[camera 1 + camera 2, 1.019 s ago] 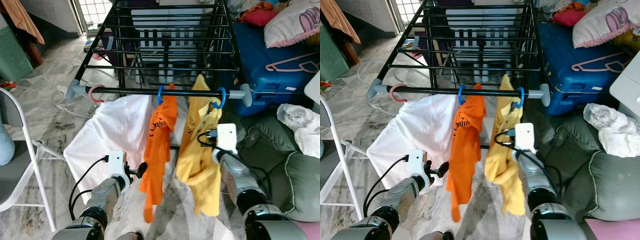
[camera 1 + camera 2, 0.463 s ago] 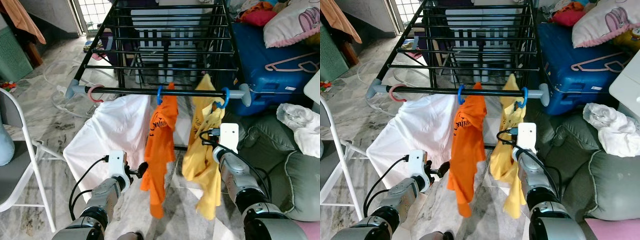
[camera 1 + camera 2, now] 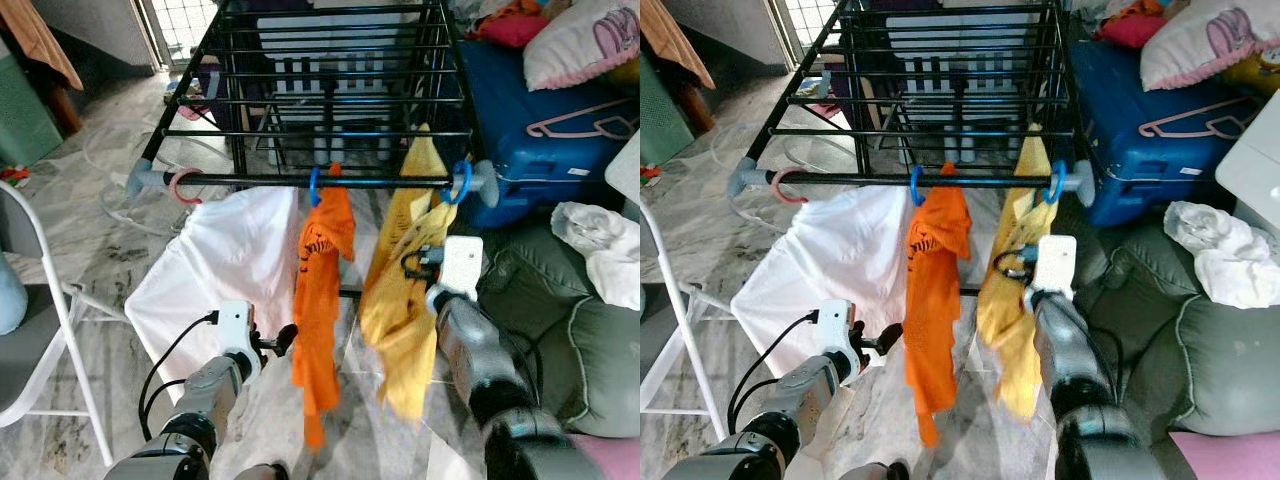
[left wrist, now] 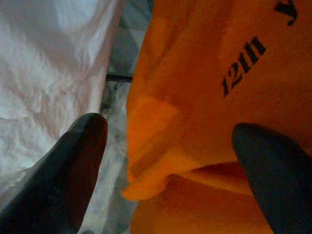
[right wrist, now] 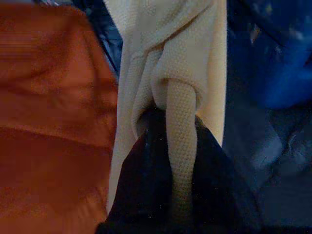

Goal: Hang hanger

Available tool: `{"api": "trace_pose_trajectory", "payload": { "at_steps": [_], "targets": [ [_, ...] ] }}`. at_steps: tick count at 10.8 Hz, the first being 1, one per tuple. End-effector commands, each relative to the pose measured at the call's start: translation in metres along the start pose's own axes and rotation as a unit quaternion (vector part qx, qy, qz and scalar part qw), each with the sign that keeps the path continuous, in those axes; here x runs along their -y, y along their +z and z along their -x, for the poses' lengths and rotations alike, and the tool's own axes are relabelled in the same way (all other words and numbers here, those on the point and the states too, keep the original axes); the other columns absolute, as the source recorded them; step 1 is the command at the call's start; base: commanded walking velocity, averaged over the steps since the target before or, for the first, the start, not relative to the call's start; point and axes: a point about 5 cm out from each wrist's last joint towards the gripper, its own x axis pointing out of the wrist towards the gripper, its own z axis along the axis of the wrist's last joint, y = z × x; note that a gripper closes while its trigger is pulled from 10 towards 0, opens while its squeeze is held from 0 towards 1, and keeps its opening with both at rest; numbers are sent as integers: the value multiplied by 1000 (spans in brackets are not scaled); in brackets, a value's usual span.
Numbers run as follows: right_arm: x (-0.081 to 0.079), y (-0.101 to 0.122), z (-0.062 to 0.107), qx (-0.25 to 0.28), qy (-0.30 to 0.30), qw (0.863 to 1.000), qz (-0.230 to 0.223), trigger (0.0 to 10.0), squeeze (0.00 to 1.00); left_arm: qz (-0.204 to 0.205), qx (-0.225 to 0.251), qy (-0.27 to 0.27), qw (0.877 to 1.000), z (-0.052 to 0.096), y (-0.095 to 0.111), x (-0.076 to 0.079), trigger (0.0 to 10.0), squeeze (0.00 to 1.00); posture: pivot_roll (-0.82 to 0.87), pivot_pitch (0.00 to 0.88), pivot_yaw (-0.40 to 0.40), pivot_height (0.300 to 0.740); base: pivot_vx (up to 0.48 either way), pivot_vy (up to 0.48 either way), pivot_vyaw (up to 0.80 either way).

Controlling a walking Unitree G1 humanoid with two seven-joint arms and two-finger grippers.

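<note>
Marble floor | blue hanger (image 3: 461, 183) on rack rail (image 3: 300, 181), yellow shirt (image 3: 405, 300) draped

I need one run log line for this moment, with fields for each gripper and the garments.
left gripper: open beside orange shirt | right gripper: shut on yellow shirt | both shirts on blue hangers on rack rail

Black print on the orange shirt (image 4: 209, 97), which hangs from the drying rack (image 3: 320, 181): in the left wrist view the characters read "12th", running slantwise up the cloth, with part of a further black letter above them at the shirt's edge. In the head views the same print shows as a dark curved line, too small to read.
</note>
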Motion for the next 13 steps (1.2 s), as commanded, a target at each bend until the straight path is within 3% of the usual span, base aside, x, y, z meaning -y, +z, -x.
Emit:
{"api": "trace_pose_trajectory", "payload": {
  "at_steps": [1,2,3,4,5,9,13],
  "targets": [
    [-12,30,-3,69,32,997,17,10000,0,-4,-2,-6,1000,-1,1,2,10000,0,-192,56,87,740,0,0,0],
    [-14,23,4,65,40,997,25,10000,0,-2,-1,-8,1000,-2,1,3,10000,0,-196,55,85,740,0,0,0],
    [-16,5,18,47,57,997,38,4000,0,-2,1,-10,1000,-2,3,4,10000,0,-207,53,85,740,0,0,0],
    [-14,-12,32,24,54,998,35,0,0,-8,1,-8,1000,-3,4,4,10000,0,-209,53,84,740,0,0,0],
    [-12,-24,42,4,55,997,45,10000,0,-18,-4,-15,1000,-3,4,5,10000,0,-220,54,85,740,0,0,0],
    [-13,-76,76,-89,49,994,48,10000,0,-44,-11,-13,999,-3,-1,8,10000,0,-224,50,78,740,0,0,0],
    [-11,-91,81,-126,26,992,4,10000,0,-44,-27,13,999,4,-12,-2,10000,0,-212,52,70,740,-233,0,0]
  ]
}}
